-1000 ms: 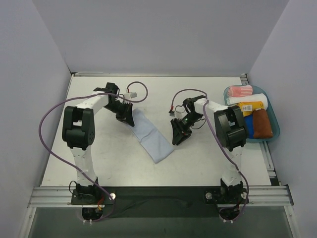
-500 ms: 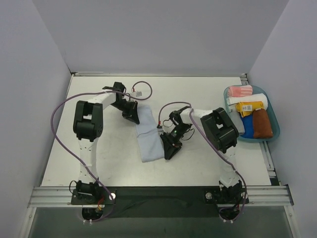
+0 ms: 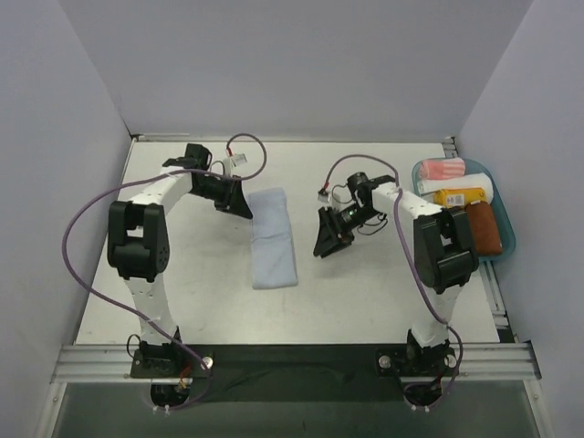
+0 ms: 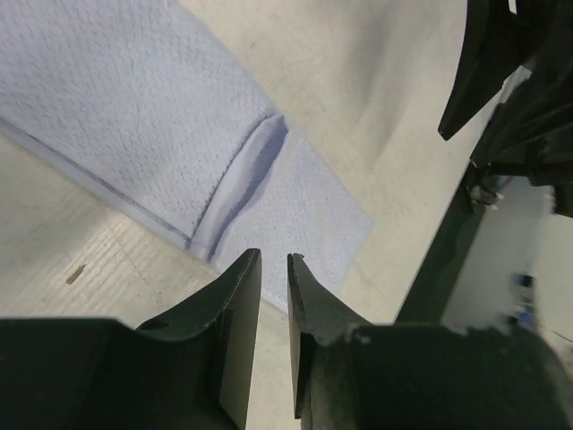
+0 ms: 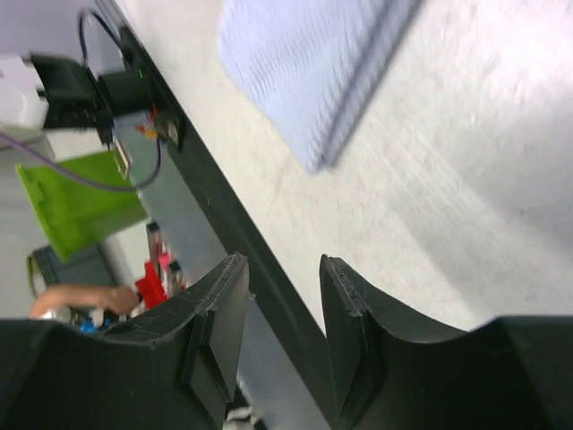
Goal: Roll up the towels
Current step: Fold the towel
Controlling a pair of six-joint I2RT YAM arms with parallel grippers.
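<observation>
The light-blue towel [image 3: 273,239] lies flat as a long strip in the middle of the table. It also shows in the left wrist view [image 4: 134,98], with a small crease, and in the right wrist view [image 5: 313,54]. My left gripper [image 3: 244,211] [image 4: 273,255] hovers by the towel's far left corner, jaws a narrow gap apart and empty. My right gripper [image 3: 325,246] [image 5: 285,260] is open and empty, a little to the right of the towel. The rust-brown towel [image 3: 483,228] lies in the tray at the right.
The teal tray [image 3: 507,219] at the right edge also holds a pink-and-white striped roll [image 3: 443,168], a white roll [image 3: 456,185], a yellow cloth with a label [image 3: 461,196] and a blue cloth [image 3: 459,235]. Purple cables loop above both arms.
The blue towel has swung from a diagonal to lying nearly straight front to back. Both grippers have come off it. The right gripper has moved up.
</observation>
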